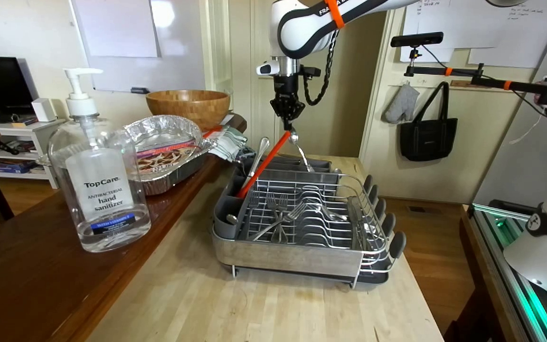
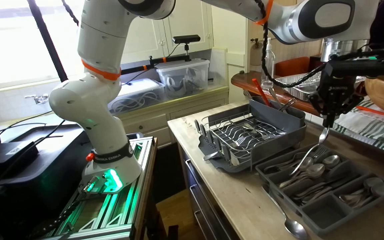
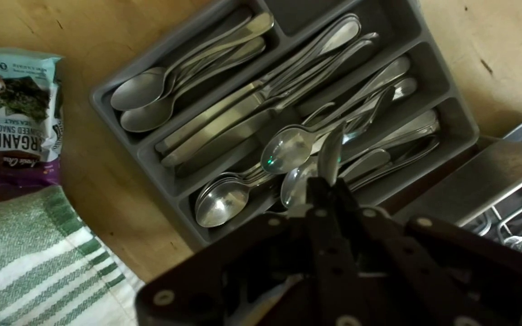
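The gripper (image 2: 327, 123) is clamping a spoon (image 3: 332, 154) by the end of its bowl, jaws drawn together on it, and the handle is slanting down over the gray tray (image 2: 327, 211) (whether its tip is touching the cutlery (image 3: 221, 202) below, the views are not showing). The tray is sitting on the wooden counter (image 2: 242, 196) just beside the dish rack (image 1: 287, 256), while another spoon (image 2: 295, 229) is lying alongside it and a striped towel (image 3: 30, 267) and a snack bag (image 3: 16, 104) are lying nearby.
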Controlling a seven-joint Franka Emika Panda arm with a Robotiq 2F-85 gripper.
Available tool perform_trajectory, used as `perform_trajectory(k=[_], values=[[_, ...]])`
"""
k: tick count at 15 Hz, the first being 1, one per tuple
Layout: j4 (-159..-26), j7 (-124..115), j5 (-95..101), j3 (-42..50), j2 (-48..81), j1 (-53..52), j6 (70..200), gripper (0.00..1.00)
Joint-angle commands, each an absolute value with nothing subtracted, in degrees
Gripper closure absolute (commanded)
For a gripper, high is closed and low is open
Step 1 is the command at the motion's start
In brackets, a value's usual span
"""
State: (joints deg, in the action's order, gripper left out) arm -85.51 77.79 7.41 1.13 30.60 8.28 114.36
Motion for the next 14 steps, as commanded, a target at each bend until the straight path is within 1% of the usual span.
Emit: perform_trajectory(k=[1,10,14], values=[[-84.5,76.9,8.1,0.8,32.0,8.0,115.0,0.99],[-85.2,75.0,11.3,0.6,36.4,4.8,113.9,0.99],[-82.5,73.6,14.4,1.1,39.5,3.2,108.9,0.99]])
